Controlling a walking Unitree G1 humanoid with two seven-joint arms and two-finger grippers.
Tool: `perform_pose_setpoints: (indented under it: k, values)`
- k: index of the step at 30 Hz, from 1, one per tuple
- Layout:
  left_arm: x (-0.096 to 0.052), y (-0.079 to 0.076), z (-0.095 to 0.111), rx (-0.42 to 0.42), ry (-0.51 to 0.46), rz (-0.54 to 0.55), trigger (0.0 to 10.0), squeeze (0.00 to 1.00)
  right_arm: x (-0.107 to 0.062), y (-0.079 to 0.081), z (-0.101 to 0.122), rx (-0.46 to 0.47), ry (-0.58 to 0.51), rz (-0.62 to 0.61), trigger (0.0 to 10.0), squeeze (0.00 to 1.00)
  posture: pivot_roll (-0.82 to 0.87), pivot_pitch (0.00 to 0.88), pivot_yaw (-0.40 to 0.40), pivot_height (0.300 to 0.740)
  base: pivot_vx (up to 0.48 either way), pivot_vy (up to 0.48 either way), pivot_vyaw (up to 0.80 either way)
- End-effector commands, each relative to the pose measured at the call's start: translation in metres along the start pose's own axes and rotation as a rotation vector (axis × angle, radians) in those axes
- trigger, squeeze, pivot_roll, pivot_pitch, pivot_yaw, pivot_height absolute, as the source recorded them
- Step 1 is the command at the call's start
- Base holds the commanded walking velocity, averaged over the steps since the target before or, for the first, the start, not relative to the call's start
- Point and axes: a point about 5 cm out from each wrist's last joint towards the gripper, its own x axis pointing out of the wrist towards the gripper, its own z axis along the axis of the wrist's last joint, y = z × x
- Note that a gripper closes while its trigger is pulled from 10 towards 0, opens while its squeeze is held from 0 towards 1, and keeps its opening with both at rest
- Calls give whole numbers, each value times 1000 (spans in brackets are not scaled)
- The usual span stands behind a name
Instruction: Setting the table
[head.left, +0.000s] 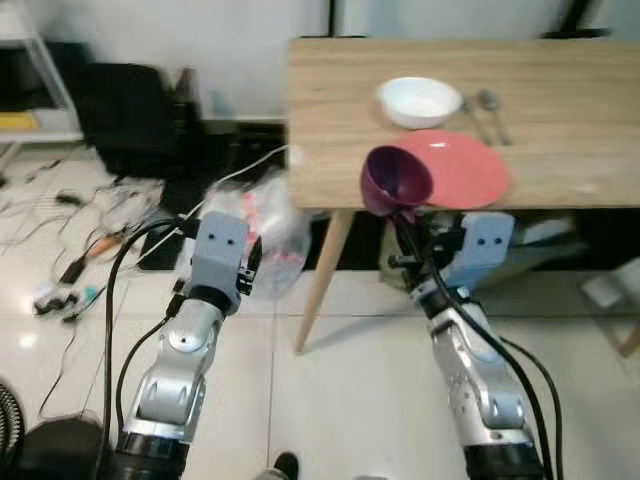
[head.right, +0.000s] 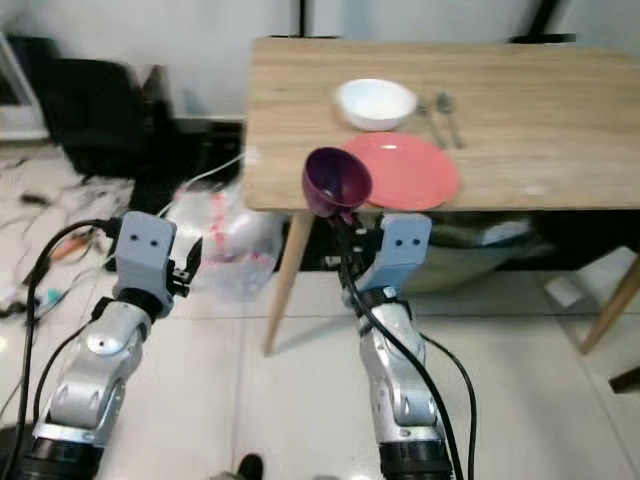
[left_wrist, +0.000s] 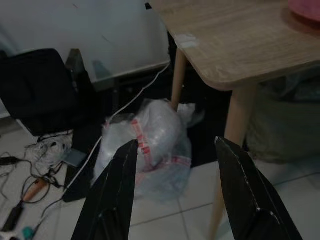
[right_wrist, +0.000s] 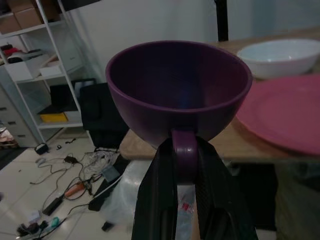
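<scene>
My right gripper (right_wrist: 182, 165) pinches the deep purple plastic cup (head.left: 396, 178) by its handle, upright, above the wooden table's (head.left: 560, 110) near edge beside the round pink plate (head.left: 462, 166); my left gripper (left_wrist: 175, 190) hangs spread, idle.

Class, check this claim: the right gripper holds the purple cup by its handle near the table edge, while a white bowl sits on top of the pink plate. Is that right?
Not quite. The white bowl stands on the table behind the pink plate, not on it, as the left eye view shows. The rest holds: the right gripper holds the purple cup by its handle near the table edge.
</scene>
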Motion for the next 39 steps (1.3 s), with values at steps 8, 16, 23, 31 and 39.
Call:
perform_pose_setpoints:
  k: [8, 16, 23, 31, 39]
  values:
    - [0, 15, -1, 3, 19, 82, 10000, 0, 11, -5, 9, 128, -40, -60, 10000, 0, -108, 20, -1, 740, 0, 0, 272]
    - [1, 15, -1, 34, 17, 97, 10000, 0, 14, -4, 17, 77, -68, -44, 10000, 0, -106, 24, -6, 740, 414, 0, 0]
    - [2, 12, 1, 29, 9, 84, 10000, 0, 13, -3, 18, 40, -68, -34, 10000, 0, -113, 27, -4, 740, 480, 0, 0]
    - [3, 9, 7, 27, -28, 25, 10000, 0, 12, -3, 15, 32, -56, -31, 10000, 0, -115, 22, 0, 740, 480, 0, -212]
    - [2, 7, 9, 33, -40, 18, 10000, 0, 13, 0, 15, 33, -50, 0, 10000, 0, -115, 21, 0, 740, 480, 0, -295]
